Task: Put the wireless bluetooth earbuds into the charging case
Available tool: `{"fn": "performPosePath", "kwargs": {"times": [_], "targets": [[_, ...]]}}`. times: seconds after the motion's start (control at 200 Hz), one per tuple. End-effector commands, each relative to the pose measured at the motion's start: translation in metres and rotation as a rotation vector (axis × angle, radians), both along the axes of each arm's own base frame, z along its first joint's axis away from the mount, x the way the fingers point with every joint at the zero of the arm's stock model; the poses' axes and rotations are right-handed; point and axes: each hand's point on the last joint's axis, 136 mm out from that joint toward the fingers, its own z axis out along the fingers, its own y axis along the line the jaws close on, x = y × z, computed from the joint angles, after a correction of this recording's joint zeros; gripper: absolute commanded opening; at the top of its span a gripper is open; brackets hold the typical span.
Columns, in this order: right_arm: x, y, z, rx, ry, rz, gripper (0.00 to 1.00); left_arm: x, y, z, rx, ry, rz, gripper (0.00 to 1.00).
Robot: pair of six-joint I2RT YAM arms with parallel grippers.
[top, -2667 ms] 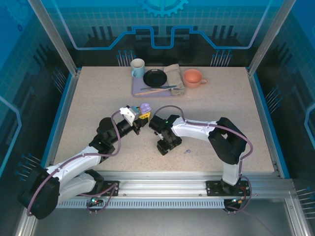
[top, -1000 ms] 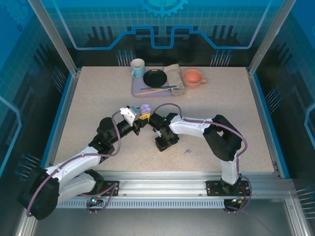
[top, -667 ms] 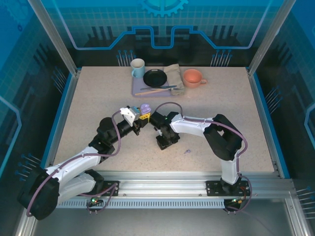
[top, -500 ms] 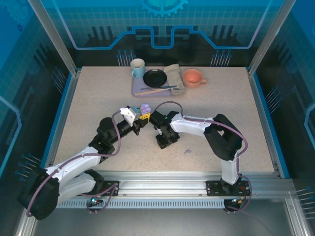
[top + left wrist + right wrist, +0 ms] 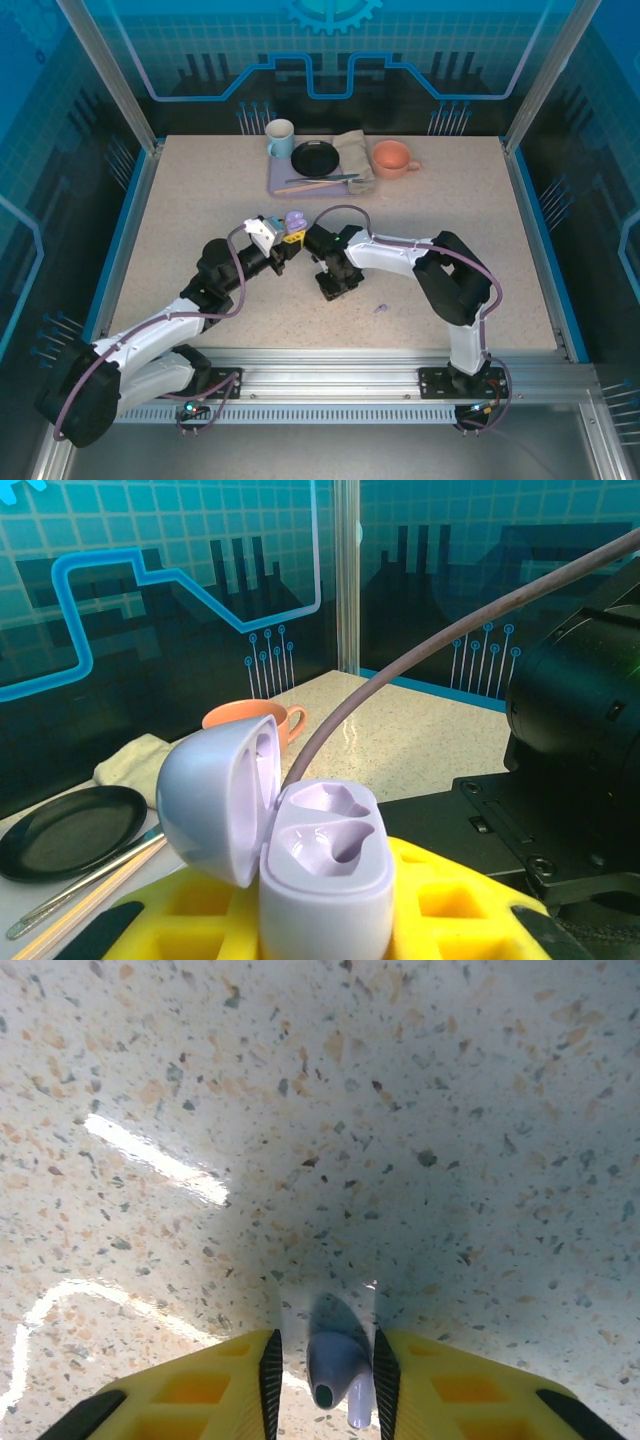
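Lilac charging case (image 5: 325,870), lid open and both sockets empty, sits clamped in the left end effector (image 5: 330,920). Right end effector (image 5: 325,1375) has its open fingers around one lilac earbud (image 5: 335,1360) on the desk (image 5: 400,1110); another (image 5: 380,308) lies nearby.

No readable text, label, brand or number appears on anything here
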Motion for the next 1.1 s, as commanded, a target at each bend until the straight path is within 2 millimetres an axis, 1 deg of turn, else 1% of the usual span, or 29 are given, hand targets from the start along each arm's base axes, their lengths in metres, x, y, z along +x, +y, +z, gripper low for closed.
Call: {"fn": "performPosePath", "kwargs": {"times": [0.0,0.065,0.22,0.61,0.695,0.745,0.865,1.095], "targets": [[-0.002,-0.011,-0.007,-0.032,0.014,-0.015,0.31,-0.002,-0.001,0.015,-0.008,-0.047,0.0,0.0],[-0.003,-0.014,-0.008,-0.04,0.013,-0.018,0.3,-0.002,-0.001,0.015,-0.008,-0.047,0.0,0.0],[-0.004,-0.016,-0.011,-0.047,0.012,-0.022,0.3,-0.002,-0.001,0.015,-0.008,-0.047,0.0,0.0],[0.004,-0.01,-0.01,-0.049,-0.001,-0.025,0.3,-0.001,-0.001,0.015,-0.01,-0.042,-0.001,0.0],[0.005,-0.01,-0.01,-0.053,-0.002,-0.027,0.29,-0.001,-0.002,0.015,-0.01,-0.04,-0.002,0.0],[0.005,-0.009,-0.011,-0.052,-0.003,-0.027,0.26,-0.001,-0.001,0.014,-0.01,-0.038,-0.002,0.0],[0.006,-0.008,-0.012,-0.052,0.001,-0.029,0.26,-0.001,-0.002,0.014,-0.009,-0.035,-0.006,0.0],[0.007,-0.007,-0.008,-0.05,-0.005,-0.028,0.22,0.0,-0.003,0.013,-0.008,-0.031,-0.008,0.0]]}}
